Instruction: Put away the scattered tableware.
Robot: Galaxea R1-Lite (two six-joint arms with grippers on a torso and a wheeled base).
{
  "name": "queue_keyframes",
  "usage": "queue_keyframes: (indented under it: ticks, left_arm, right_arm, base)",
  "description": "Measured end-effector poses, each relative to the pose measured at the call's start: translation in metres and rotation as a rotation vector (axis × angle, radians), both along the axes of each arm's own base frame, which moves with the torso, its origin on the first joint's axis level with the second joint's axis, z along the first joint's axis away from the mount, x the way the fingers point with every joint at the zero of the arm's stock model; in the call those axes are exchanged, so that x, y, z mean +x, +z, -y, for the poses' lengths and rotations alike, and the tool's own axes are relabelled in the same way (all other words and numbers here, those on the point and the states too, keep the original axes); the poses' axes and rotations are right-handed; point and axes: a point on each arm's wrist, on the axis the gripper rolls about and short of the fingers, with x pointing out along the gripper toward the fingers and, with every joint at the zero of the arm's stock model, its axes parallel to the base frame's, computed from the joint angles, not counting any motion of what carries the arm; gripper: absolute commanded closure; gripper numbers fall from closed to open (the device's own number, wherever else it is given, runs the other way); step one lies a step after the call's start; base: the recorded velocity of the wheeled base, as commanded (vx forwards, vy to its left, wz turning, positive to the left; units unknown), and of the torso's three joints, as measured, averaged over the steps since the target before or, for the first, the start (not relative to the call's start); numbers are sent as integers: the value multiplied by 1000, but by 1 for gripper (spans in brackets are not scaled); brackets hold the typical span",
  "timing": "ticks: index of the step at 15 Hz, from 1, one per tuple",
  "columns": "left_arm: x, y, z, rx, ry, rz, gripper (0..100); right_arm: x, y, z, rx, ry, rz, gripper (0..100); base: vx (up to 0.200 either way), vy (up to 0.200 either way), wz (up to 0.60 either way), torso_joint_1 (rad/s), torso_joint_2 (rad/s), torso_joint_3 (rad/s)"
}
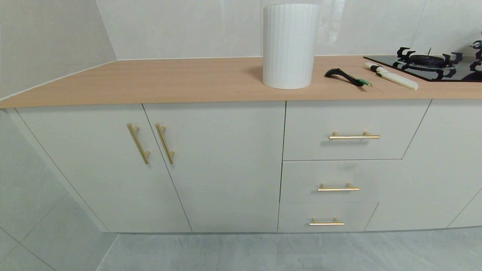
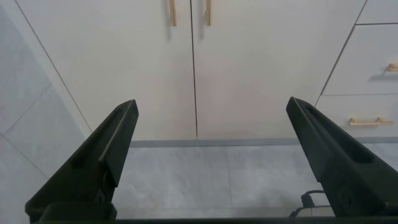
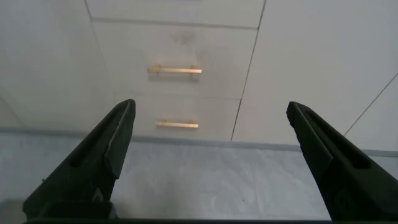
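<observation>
Both of the robot's hands hang wide open and hold nothing before a pale kitchen cabinet. The left hand point(image 2: 211, 106), fingers spread far apart, faces the foot of the double doors point(image 2: 249, 68), with grey floor point(image 2: 205, 171) under it. The right hand point(image 3: 210, 106), spread just as wide, faces the middle drawer point(image 3: 205, 43) and the bottom drawer point(image 3: 186, 112), each with a gold bar handle. The scattered tableware lies well above and beyond both hands on the wooden table point(image 1: 169, 79). A black-handled utensil point(image 1: 344, 75) lies near a white knife point(image 1: 393, 77), both on the right hand's side. A tall ribbed white container point(image 1: 288, 45) stands upright between them and the left hand's side. The knife lies near a black hob point(image 1: 429, 67).
</observation>
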Motion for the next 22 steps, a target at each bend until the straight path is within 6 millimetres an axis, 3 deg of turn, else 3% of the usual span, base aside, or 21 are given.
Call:
queue_keyframes:
  ticks: [3,6,8,12,15,18,22]
  left_arm:
    - [0,0,0,0,0,0,0]
    - [0,0,0,0,0,0,0]
    - [0,0,0,0,0,0,0]
    - [0,0,0,0,0,0,0]
    - [0,0,0,0,0,0,0]
    - [0,0,0,0,0,0,0]
    - [0,0,0,0,0,0,0]
  right_arm:
    - [-2,39,-1,41,94,49,0]
    - [18,66,-3,54,148,-63,0]
    - [44,81,-5,60,186,-179,0]
    - [127,104,-18,63,245,-390,0]
    - [195,94,-31,55,263,-543,0]
    - [256,67,-43,51,269,-628,0]
    - [316,23,-53,45,257,-616,0]
  base:
    - [0,0,0,0,0,0]
    - [0,0,0,0,0,0]
    - [0,0,0,0,0,0]
    - [0,0,0,0,0,0]
    - [0,0,0,0,0,0]
    - [0,0,0,0,0,0]
    - [0,0,0,0,0,0]
